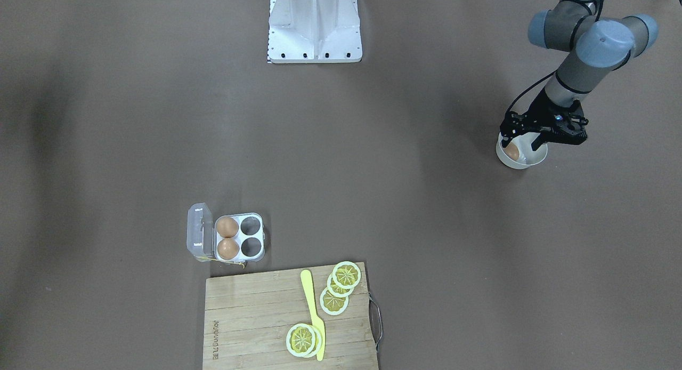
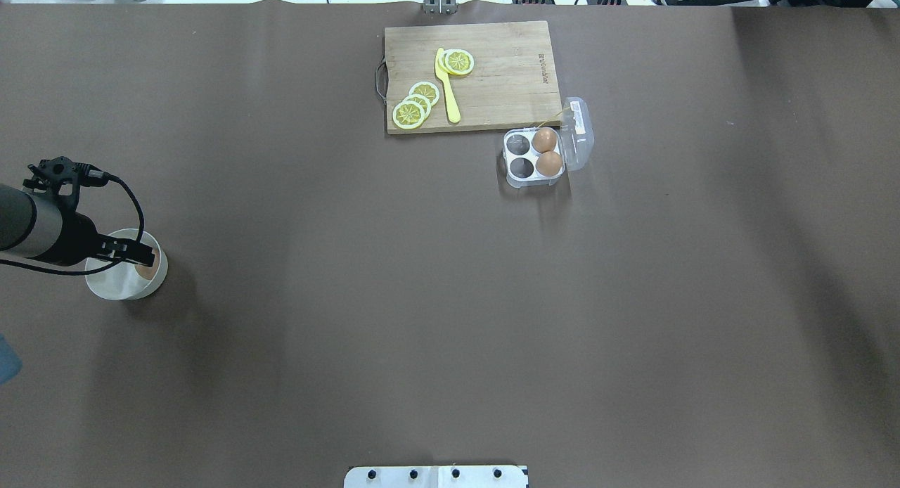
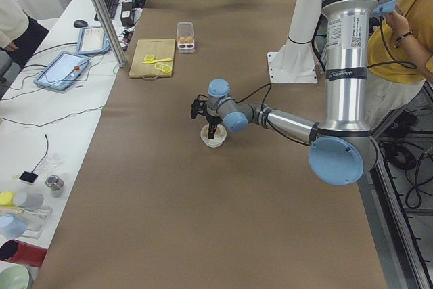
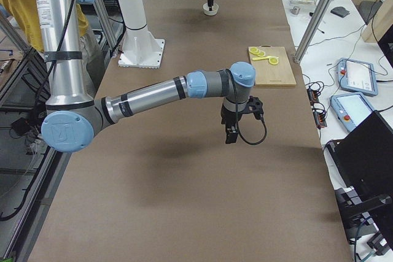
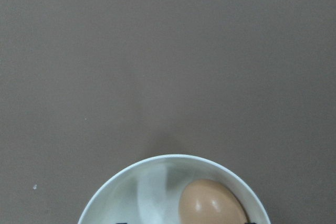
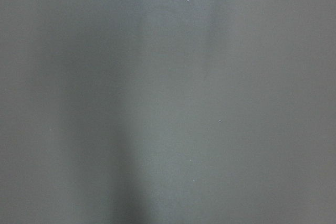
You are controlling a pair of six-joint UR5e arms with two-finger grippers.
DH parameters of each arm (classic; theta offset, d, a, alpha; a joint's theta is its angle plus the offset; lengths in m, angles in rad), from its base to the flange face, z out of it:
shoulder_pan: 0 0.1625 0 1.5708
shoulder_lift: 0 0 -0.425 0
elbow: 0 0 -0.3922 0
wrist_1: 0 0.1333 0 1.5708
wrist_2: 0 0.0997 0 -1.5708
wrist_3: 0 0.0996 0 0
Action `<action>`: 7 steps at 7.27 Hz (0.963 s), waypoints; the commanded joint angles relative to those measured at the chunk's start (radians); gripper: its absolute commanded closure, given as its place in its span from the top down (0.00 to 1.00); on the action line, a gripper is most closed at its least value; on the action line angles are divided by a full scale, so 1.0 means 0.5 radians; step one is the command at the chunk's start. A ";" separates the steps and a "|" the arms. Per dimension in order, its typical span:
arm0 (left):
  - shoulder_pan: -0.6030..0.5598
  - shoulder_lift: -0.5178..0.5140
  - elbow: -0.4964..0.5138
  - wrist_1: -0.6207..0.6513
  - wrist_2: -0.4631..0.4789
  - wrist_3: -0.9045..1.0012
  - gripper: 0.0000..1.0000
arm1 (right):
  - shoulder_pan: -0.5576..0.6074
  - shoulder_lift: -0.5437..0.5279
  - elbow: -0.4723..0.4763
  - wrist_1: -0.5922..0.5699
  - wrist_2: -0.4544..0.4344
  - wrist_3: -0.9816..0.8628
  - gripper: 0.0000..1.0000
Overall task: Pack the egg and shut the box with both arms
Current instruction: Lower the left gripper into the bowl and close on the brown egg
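Left gripper (image 1: 521, 145) hangs inside the bowl (image 1: 525, 166), jaws spread astride the egg (image 1: 512, 152). Risk: off-centre closure may press the egg against the bowl wall and crack it.

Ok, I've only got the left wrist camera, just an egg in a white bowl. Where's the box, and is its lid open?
Observer: The box sits next to the cutting board, far from that bowl, with its lid folded open.
Operator: Any free cells?
Observer: Two are empty; two brown eggs fill the cells nearest the lid.
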 commanded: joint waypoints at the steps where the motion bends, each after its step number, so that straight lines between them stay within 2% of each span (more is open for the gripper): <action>1: 0.019 0.026 -0.004 -0.032 0.001 -0.016 0.80 | 0.000 0.000 -0.002 0.000 0.002 0.001 1.00; 7: 0.022 0.032 0.014 -0.069 0.004 -0.016 0.81 | 0.000 0.004 -0.002 0.000 0.002 0.007 1.00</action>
